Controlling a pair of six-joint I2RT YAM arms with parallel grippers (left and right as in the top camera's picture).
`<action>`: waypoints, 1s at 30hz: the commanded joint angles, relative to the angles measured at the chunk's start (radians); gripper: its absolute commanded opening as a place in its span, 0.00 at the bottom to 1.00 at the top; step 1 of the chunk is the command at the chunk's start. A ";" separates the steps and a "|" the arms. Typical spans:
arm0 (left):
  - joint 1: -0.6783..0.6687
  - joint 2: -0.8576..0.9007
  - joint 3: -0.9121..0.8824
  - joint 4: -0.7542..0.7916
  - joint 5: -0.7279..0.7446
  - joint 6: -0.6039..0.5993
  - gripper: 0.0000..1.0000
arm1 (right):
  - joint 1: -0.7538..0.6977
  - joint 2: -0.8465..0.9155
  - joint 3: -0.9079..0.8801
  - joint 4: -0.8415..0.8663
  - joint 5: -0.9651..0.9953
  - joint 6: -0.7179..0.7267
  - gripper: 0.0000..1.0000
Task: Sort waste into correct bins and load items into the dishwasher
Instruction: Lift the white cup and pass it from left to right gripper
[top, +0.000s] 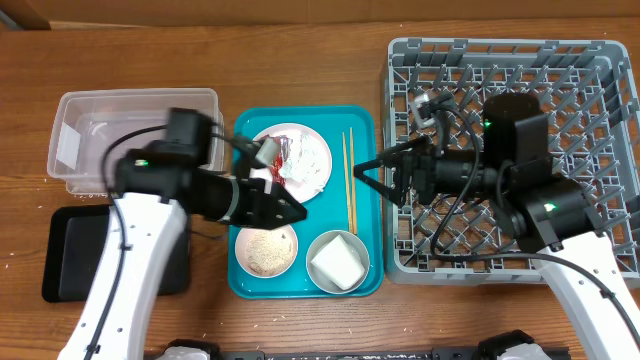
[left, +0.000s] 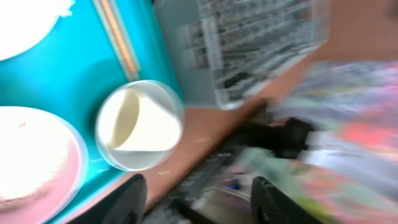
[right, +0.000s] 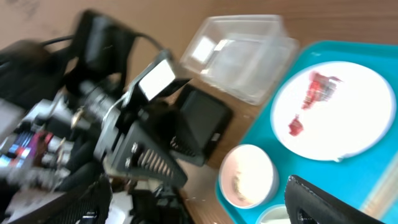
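On the teal tray, a white plate (top: 300, 160) holds a crumpled white tissue (top: 308, 158) and the red wrapper (right: 318, 84). Two chopsticks (top: 349, 185) lie to its right. A pink bowl with rice crumbs (top: 266, 251) and a white bowl (top: 338, 262) with a small cup on its side (left: 140, 121) sit at the tray's front. My left gripper (top: 292, 212) is open and empty above the tray between plate and pink bowl. My right gripper (top: 372, 176) is open and empty at the tray's right edge, beside the grey rack (top: 560, 90).
The clear tub (top: 130, 130) stands at the back left, and the black tray (top: 65, 255) lies in front of it under my left arm. The teal tray (top: 365, 285) lies between these bins and the rack. My right arm lies over the rack's floor.
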 joint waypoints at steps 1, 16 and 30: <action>-0.162 0.006 -0.032 0.056 -0.413 -0.156 0.61 | -0.045 -0.019 0.025 -0.043 0.048 0.008 0.91; -0.322 0.407 -0.058 0.208 -0.130 0.000 0.42 | -0.048 -0.019 0.025 -0.161 0.048 -0.026 0.92; -0.322 0.406 -0.059 0.132 -0.176 0.124 0.11 | -0.048 -0.019 0.025 -0.148 0.048 -0.025 0.92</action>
